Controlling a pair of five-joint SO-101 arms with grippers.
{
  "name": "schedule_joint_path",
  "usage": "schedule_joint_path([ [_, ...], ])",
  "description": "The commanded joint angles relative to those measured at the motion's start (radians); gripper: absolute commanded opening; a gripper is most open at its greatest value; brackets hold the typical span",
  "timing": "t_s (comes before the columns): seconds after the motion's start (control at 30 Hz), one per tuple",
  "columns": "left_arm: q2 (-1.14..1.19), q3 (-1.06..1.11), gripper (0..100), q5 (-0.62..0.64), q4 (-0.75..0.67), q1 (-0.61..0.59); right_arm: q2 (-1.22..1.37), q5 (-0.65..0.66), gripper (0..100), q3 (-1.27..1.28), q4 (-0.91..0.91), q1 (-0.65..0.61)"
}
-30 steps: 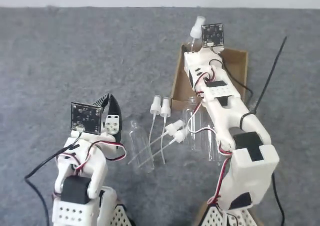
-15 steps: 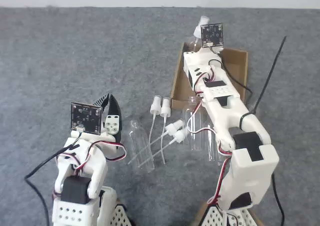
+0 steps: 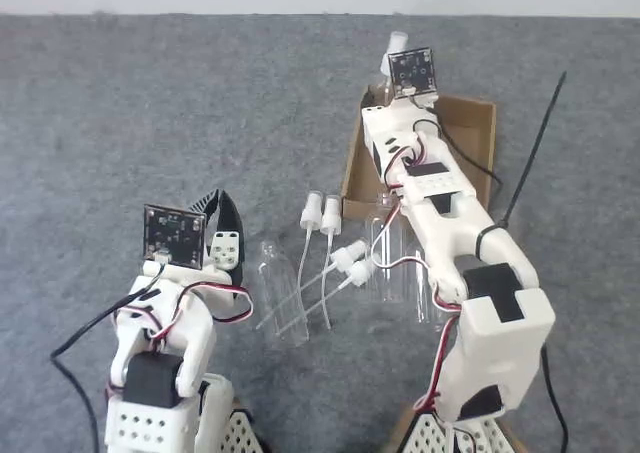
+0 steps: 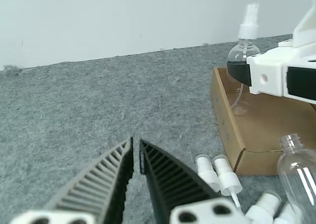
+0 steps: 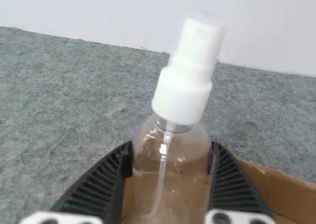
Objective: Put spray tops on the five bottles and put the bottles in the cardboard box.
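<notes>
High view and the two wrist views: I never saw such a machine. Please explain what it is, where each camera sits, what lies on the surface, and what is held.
These are two small robot arms side by side, each ending in a two-fingered gripper. The high view looks down from a fixed camera; each wrist view comes from a camera on one arm. On the grey carpet lie four loose spray tops, clear bottles without tops, and an open cardboard box. The right gripper is part open around a bottle that already has its top, at the box's far end. The left gripper is shut and empty.
</notes>
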Motion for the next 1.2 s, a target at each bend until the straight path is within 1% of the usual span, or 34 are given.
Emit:
schedule_joint_path([
  [0.0, 0.006, -0.008, 1, -0.005, -0.029, 0.002, -0.019, 0.015, 16.0, -0.017, -0.018, -0.018],
  [0.47, 0.006, -0.008, 1, -0.005, -0.029, 0.002, -0.018, 0.018, 16.2, -0.017, -0.018, -0.016],
  [0.7, 0.006, -0.008, 1, -0.005, -0.029, 0.002, -0.016, 0.015, 27.0, -0.017, -0.013, -0.018],
  [1.17, 0.006, -0.008, 1, -0.005, -0.029, 0.002, -0.021, 0.014, 27.8, -0.046, -0.008, -0.016],
])
